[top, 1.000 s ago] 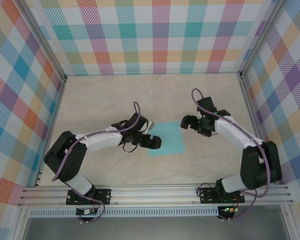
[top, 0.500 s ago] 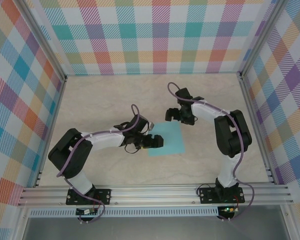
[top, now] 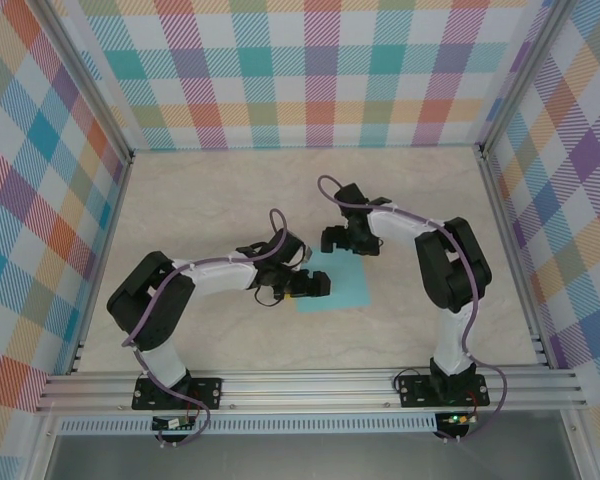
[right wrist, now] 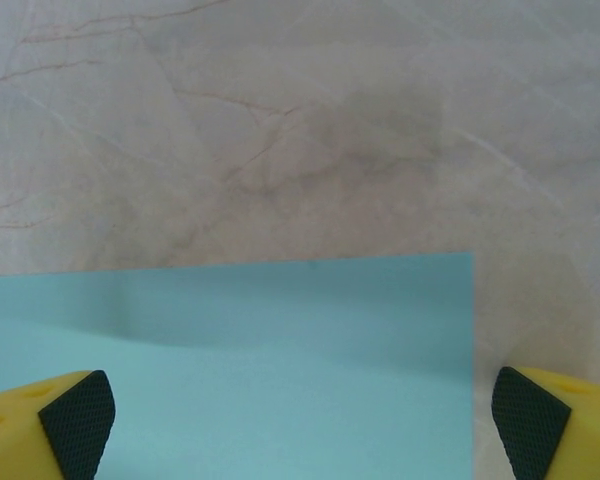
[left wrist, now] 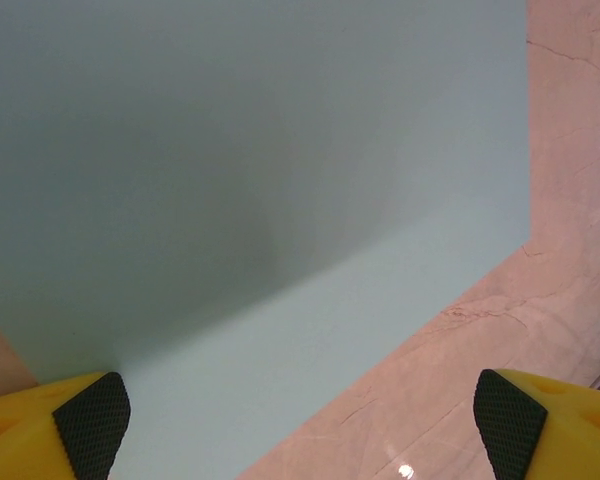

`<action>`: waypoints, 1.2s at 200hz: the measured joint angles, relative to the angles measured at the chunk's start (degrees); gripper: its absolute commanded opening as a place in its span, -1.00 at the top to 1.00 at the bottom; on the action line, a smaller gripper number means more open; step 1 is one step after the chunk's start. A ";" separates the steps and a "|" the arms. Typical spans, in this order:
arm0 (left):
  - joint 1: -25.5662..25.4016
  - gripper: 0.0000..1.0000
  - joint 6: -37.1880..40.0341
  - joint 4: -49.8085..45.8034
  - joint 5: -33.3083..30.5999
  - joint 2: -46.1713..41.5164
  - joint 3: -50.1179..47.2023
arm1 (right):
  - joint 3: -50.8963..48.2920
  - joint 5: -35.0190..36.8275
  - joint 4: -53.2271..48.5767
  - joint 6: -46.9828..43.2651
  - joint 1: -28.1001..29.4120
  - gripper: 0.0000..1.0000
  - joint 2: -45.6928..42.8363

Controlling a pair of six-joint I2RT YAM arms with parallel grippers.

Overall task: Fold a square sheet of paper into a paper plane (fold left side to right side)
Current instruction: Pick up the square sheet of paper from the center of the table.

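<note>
Top, step: first fold not yet begun, I judge; sheet (top: pixel 342 285) lies flat and unfolded mid-table (top: pixel 200 200).
Top, claws: my left claw (top: pixel 315 285) is at the sheet's left edge, my right claw (top: pixel 330 240) by its far edge.
Left wrist, claw: jaws wide apart, empty; sheet below, contact unclear.
Right wrist, claw: jaws wide apart, empty, a sheet corner between the pads (right wrist: pixel 75 420).
Next: likely pinch the left edge, carry it to the right edge, match corners.

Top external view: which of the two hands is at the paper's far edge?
The right hand, by the far edge of the square sheet of paper; the left hand sits over its left edge.
</note>
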 measured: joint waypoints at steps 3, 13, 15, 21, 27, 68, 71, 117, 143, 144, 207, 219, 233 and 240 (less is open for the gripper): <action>0.00 -0.86 0.00 -0.13 0.00 0.02 0.07 | -0.04 -0.02 0.00 -0.02 0.09 -0.95 0.00; 0.00 -0.86 0.00 -0.33 0.00 0.15 0.28 | -0.11 -0.11 0.00 -0.02 0.31 -0.91 -0.04; -0.02 -0.86 0.00 -0.35 -0.02 0.17 0.28 | -0.11 -0.13 0.00 -0.04 0.35 -0.91 -0.04; -0.02 -0.86 0.00 -0.37 -0.02 0.26 0.33 | -0.13 -0.31 -0.04 -0.02 0.50 -0.88 -0.09; -0.02 -0.86 0.00 -0.39 -0.02 0.31 0.37 | -0.17 -0.55 -0.07 -0.02 0.74 -0.86 -0.11; -0.04 -0.87 0.00 -0.50 -0.04 0.35 0.46 | -0.72 -1.92 -0.46 0.02 3.56 -0.71 -0.50; -0.07 -0.87 0.00 -0.50 -0.04 0.35 0.46 | -0.92 -2.10 -0.46 0.00 3.72 -0.67 -0.68; -0.11 -0.90 0.02 -0.15 -0.02 -0.04 0.24 | -2.36 -3.82 -1.40 -0.02 4.37 -0.08 -1.53; 0.02 -0.95 0.46 -0.42 -1.38 -2.01 -0.76 | -3.74 -5.27 -1.44 -0.24 4.42 0.28 -2.36; 0.04 -0.96 0.48 -0.46 -1.42 -2.12 -0.79 | -3.80 -5.33 -1.44 -0.33 4.42 0.30 -2.40; 11.10 -1.00 1.46 3.10 0.90 -17.59 -7.13 | -11.50 -17.88 5.60 0.09 0.11 0.66 -9.86; 15.04 -1.00 1.03 5.20 2.99 -18.88 -9.20 | -13.57 -21.49 7.93 0.33 -1.92 0.67 -11.87; 18.60 -1.00 0.15 6.99 5.75 -19.43 -11.10 | -16.06 -25.66 10.67 0.48 -4.50 0.67 -14.71; 19.82 -1.00 -0.24 7.78 7.23 -19.63 -11.80 | -17.09 -27.74 11.69 0.46 -5.79 0.67 -16.31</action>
